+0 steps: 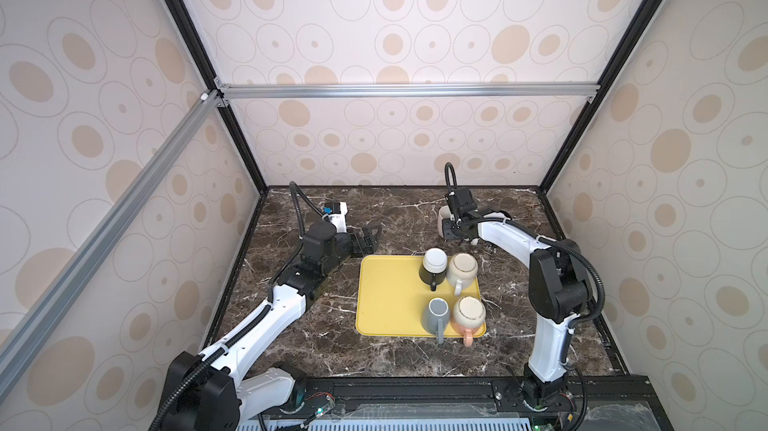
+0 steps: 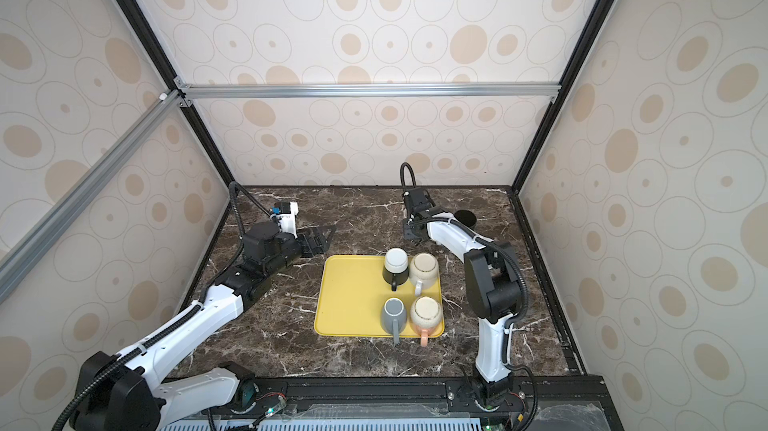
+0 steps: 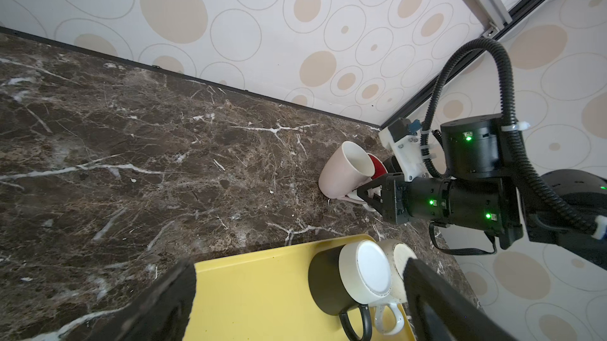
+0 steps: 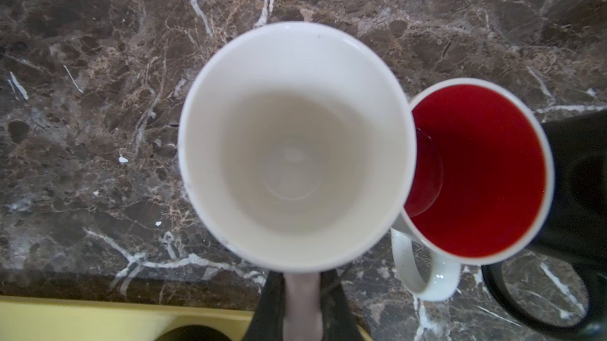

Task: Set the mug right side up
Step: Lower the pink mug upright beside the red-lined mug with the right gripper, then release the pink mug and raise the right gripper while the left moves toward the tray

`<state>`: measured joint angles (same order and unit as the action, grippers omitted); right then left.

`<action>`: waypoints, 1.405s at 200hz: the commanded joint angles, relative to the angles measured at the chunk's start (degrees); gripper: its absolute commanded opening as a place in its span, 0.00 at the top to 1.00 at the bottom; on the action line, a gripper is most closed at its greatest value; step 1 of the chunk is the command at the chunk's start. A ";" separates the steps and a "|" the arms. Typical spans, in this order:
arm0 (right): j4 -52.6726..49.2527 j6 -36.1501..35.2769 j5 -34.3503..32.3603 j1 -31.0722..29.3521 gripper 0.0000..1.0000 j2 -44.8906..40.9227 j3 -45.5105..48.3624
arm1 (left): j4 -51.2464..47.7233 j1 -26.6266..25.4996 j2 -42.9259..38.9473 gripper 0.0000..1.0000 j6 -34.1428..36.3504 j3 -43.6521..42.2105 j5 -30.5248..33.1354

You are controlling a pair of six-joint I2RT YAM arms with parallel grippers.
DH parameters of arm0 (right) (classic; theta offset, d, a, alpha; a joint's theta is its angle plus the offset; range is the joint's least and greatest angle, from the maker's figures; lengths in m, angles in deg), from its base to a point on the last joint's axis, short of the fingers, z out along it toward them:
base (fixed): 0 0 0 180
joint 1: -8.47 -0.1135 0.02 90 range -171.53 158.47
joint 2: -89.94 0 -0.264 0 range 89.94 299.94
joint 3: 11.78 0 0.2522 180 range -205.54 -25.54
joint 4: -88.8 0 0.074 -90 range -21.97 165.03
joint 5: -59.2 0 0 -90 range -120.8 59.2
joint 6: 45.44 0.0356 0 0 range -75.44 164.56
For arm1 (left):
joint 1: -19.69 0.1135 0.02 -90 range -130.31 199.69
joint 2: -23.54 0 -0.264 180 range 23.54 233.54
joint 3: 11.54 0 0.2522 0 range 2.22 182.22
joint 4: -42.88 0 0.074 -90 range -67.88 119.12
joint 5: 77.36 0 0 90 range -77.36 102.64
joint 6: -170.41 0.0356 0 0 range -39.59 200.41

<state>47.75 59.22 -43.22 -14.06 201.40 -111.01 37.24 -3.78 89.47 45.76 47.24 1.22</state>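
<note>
The left claw (image 1: pixel 371 238) rests low over the worktop (image 1: pixel 291 350), spread wide and empty. Just ahead of it lies the yellow tray (image 1: pixel 386 296) with four mugs bottom-up: a white-bottomed black mug (image 1: pixel 434 269), a speckled cream mug (image 1: pixel 461 271), a grey mug (image 1: pixel 435 316) and a peach-handled mug (image 1: pixel 468 314). Beyond the tray, the right claw (image 3: pixel 366 197) is pressed together on the handle of the pale pink mug (image 3: pixel 341 175). That mug sits directly in front of the claw, mouth up but leaning; whether its base touches the worktop I cannot tell. Right beside it stand a red-lined mug (image 4: pixel 476 171) and, beyond that, an all-black mug (image 4: pixel 574 175), both upright. The flip looks nearly finished, with levelling, setting down and letting go left to do.
</note>
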 commanded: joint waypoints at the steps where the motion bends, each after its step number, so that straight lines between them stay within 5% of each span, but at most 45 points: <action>1: 3.30 -0.05 -2.47 -0.55 1.00 -0.80 0.50 | 1.54 0.00 -0.28 0.01 0.69 0.11 0.07; 78: 3.91 1.00 -4.33 -1.64 1.00 -0.88 2.02 | 1.35 0.00 -1.81 0.01 0.50 -0.78 0.64; 146: 3.21 2.11 -4.16 -2.24 0.83 -2.11 2.40 | 0.53 -0.01 -3.11 0.00 0.65 -1.31 1.31; 281: 2.09 3.23 -3.13 -2.60 0.73 -4.80 3.26 | 0.45 -0.09 -4.02 0.00 0.55 -2.56 1.42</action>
<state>50.65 61.66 -46.17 -15.96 199.41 -108.13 37.15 -3.80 85.93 45.76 44.59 2.51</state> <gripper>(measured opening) 0.266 0.999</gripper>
